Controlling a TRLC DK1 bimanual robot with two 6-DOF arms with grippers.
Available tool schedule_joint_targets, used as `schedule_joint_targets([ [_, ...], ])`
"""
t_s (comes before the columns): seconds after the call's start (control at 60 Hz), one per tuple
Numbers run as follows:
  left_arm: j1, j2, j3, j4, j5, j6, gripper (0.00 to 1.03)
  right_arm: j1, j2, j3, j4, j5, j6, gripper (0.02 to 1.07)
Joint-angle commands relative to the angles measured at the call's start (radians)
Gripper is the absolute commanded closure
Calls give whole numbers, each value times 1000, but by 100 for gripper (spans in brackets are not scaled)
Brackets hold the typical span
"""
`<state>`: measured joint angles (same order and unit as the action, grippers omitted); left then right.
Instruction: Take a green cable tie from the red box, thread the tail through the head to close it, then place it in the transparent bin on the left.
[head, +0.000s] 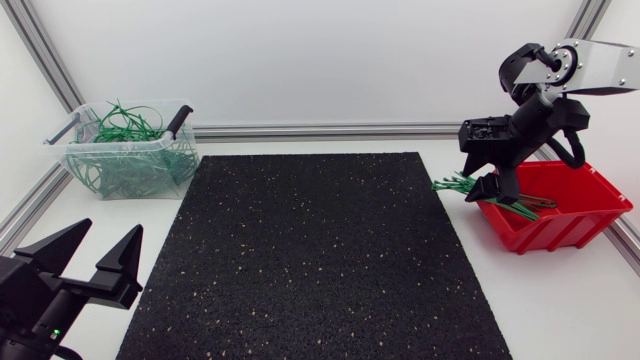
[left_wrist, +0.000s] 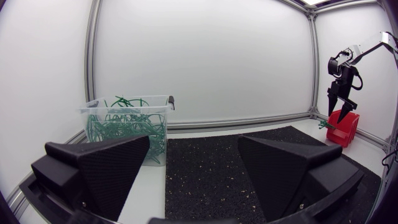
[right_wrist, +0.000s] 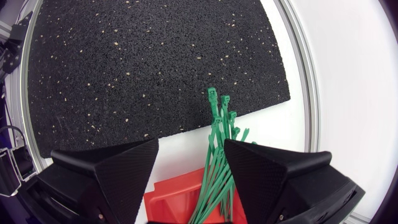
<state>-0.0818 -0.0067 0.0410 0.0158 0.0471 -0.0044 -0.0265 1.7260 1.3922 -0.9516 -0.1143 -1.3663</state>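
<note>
The red box (head: 585, 212) stands at the table's right side. A bundle of green cable ties (head: 452, 184) pokes out over its left rim toward the mat. My right gripper (head: 497, 192) hangs over that rim. In the right wrist view its fingers (right_wrist: 124, 168) stand apart, and the green cable ties (right_wrist: 217, 146) lie loose in the gap above the red box (right_wrist: 171, 196). The transparent bin (head: 82, 160) at the back left holds many closed green ties. My left gripper (head: 110, 235) rests open and empty near the front left corner, with the bin (left_wrist: 127, 124) ahead of it.
A black speckled mat (head: 310, 260) covers the middle of the table. Aluminium frame rails (head: 330, 130) run along the back and side edges. White table surface borders the mat on both sides.
</note>
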Motion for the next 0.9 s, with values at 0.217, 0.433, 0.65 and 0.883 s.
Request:
schedule_joint_targets([
  [0.217, -6, 1, -39, -24, -6, -19, 4, 59, -22, -94, 123, 15, -13, 30],
  [0.433, -7, 1, -39, -24, -7, -19, 4, 76, -14, -111, 180, 18, -2, 43],
  [0.65, -7, 1, -39, -24, -7, -19, 4, 91, 4, -125, 224, 22, 10, 44],
  [0.883, -7, 1, -39, -25, -9, -19, 4, 97, 20, -148, 260, 38, 10, 49],
])
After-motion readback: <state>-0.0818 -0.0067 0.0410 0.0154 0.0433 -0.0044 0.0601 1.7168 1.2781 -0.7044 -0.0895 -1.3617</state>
